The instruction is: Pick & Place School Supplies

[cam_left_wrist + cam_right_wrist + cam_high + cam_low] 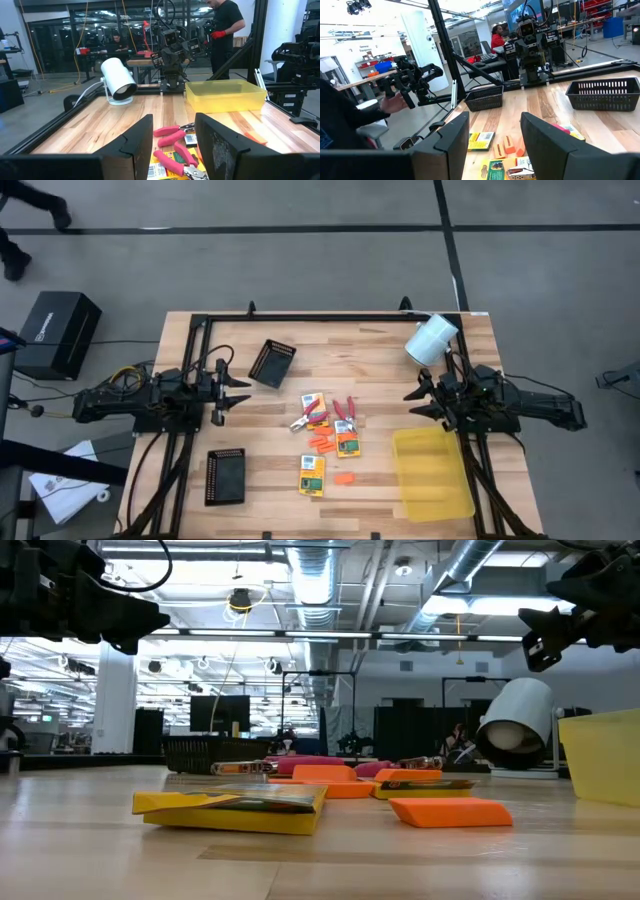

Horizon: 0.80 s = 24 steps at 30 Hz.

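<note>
**Both arms wait at the tabletop's sides, supplies untouched in the middle**

Fingers of the left gripper [232, 393] stand spread with nothing between them, at the left-centre of the high frame, above the wood and pointing toward the middle. The right gripper [420, 398] at right-centre is likewise spread and empty, facing the other way; in the low view both hang well above the tabletop [380, 350].

School supplies lie clustered in the middle of the high frame, between the two grippers and apart from both. One yellow crayon box [315, 403] lies at the top of the cluster, a second [347, 437] just right of centre, a third [312, 474] lower down. Pink-handled pliers [307, 418] lie touching the first box, and another pair [346, 409] sits just beside the second. Small orange pieces [322, 443] are bunched between the boxes, with one more [344, 478] just right of the lowest box.

A yellow bin [432, 472] sits at lower right, near the right arm. One black mesh tray [272, 363] lies tilted at upper centre-left, another [225, 476] at lower left. A white cylinder lamp [431, 339] stands at upper right.
</note>
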### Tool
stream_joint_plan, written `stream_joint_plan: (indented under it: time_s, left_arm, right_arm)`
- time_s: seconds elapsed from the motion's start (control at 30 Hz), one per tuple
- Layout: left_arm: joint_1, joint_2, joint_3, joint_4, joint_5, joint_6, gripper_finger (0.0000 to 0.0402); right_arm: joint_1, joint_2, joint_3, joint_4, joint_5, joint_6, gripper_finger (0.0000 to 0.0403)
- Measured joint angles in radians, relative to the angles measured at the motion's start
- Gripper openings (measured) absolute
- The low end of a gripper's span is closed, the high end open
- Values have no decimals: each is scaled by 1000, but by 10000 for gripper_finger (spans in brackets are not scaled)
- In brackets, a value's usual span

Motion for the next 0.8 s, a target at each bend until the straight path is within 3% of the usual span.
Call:
stream_joint_plan:
  time_s: [0.8]
  left_arm:
    - [0, 8, 0, 138, 0, -2, 140]
  right_arm:
    - [-4, 1, 0, 15, 48, -101, 171]
